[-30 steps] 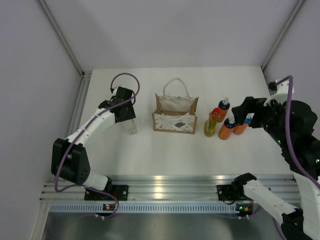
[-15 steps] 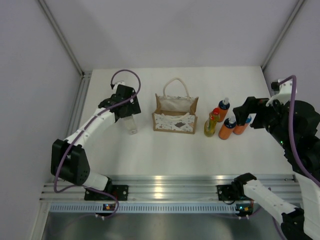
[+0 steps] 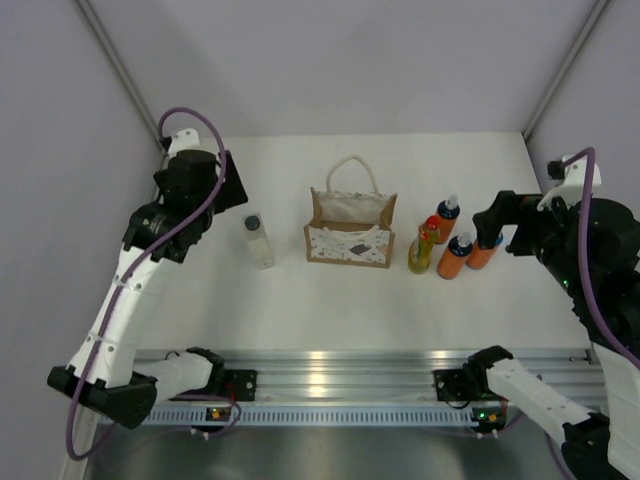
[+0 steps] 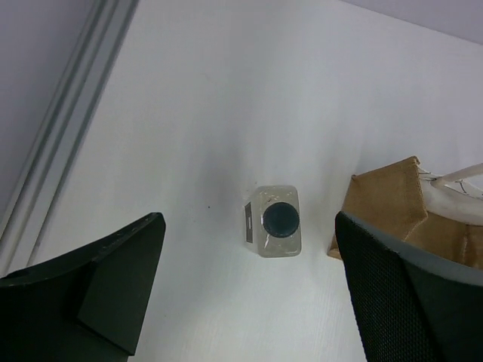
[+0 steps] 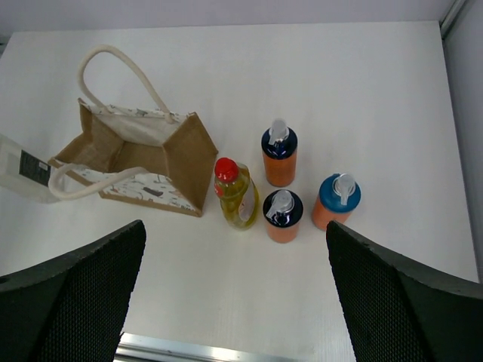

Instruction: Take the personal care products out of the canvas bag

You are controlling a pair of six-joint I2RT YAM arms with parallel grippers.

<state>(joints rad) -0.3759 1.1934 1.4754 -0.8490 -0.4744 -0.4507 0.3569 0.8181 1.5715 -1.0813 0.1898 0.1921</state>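
The canvas bag (image 3: 350,228) stands upright near the middle of the table (image 3: 330,310), mouth open, its rope handles arching over the top. The clear bottle (image 4: 275,230) stands to its left, apart from it; from the left wrist only its dark cap and shoulders show from above, and the print on its side label is too small to read. That view catches just one tan corner of the bag, the rest cut off behind the right-hand finger. The left gripper (image 4: 247,226) hangs above the clear bottle with its jaws spread wide, gripping nothing. On the bag's right stand the yellow-green bottle (image 5: 238,197), just beside the bag's end, and three orange bottles (image 5: 280,156) (image 5: 283,217) (image 5: 335,202) grouped close by. The right gripper (image 5: 235,230) is likewise wide apart and empty above them. From overhead its dark fingers cover part of the rightmost orange bottle. In the right wrist view the clear bottle is clipped by the left edge.
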